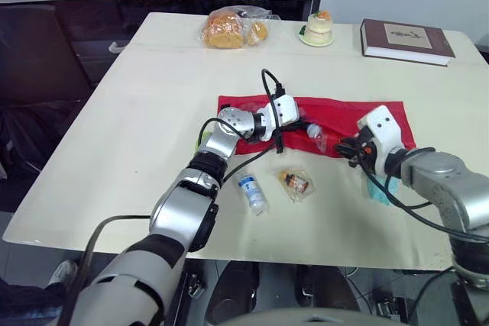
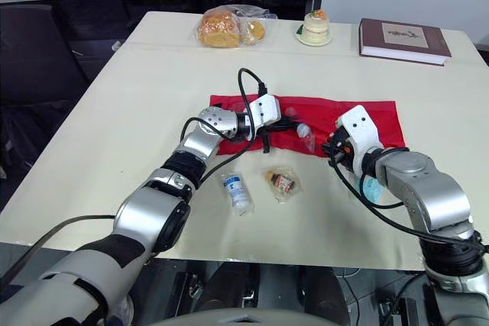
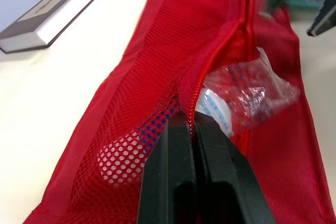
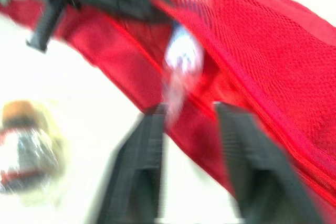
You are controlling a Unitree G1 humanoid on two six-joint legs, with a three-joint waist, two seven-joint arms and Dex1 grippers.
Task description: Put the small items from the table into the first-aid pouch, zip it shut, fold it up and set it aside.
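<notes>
The left gripper pinched the zipper edge of the red pouch. The right gripper, fingers spread, hung at the pouch's front (by a protruding clear packet); a bottle and wrapped item lay just before it.

Logged: pouch flat on table beneath left gripper, bagged item in its mouth just ahead of the fingertips, right gripper beyond that, vial and wrapped bottle on the robot's side of both grippers, book on the far side.
</notes>
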